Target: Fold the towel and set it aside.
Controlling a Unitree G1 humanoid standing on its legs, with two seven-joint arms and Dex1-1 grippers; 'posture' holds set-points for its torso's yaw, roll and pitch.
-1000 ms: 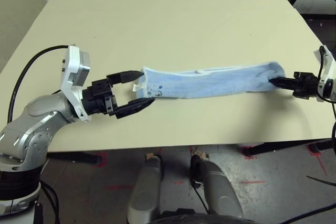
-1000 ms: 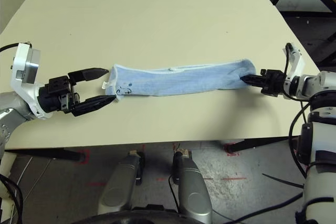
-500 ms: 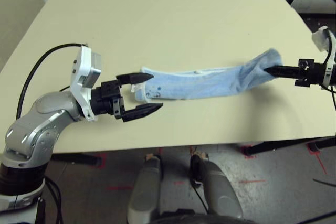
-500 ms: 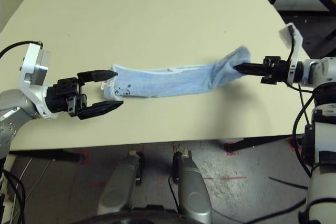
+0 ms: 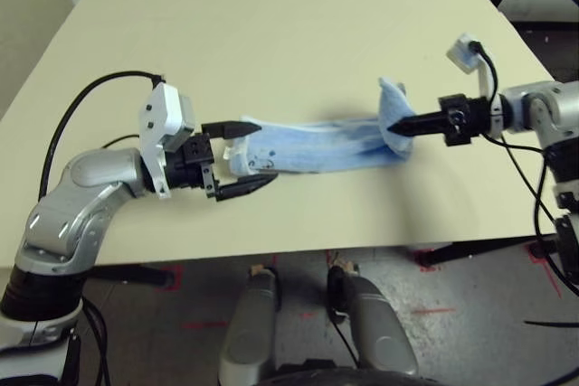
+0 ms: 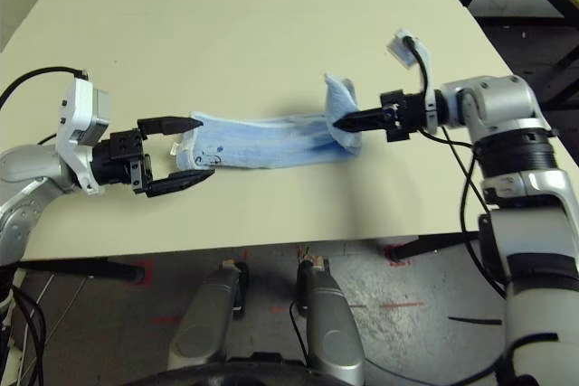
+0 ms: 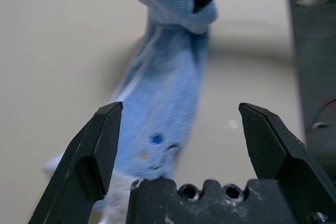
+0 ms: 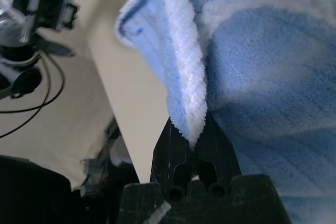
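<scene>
- Towel (image 5: 312, 146) stretched in a narrow strip along the near part of the table (image 5: 298, 24)
- Right gripper (image 5: 401, 127) clamped on towel's right end, end lifted off the table, forearm reaching in level from the right
- Left gripper (image 5: 246, 153) spread wide around towel's left end, fingers (image 7: 94, 156) either side, no grip

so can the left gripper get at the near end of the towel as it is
Probably yes: the left gripper is open with its fingers either side of the towel end on the table, nothing between; the right gripper holds the far end.
</scene>
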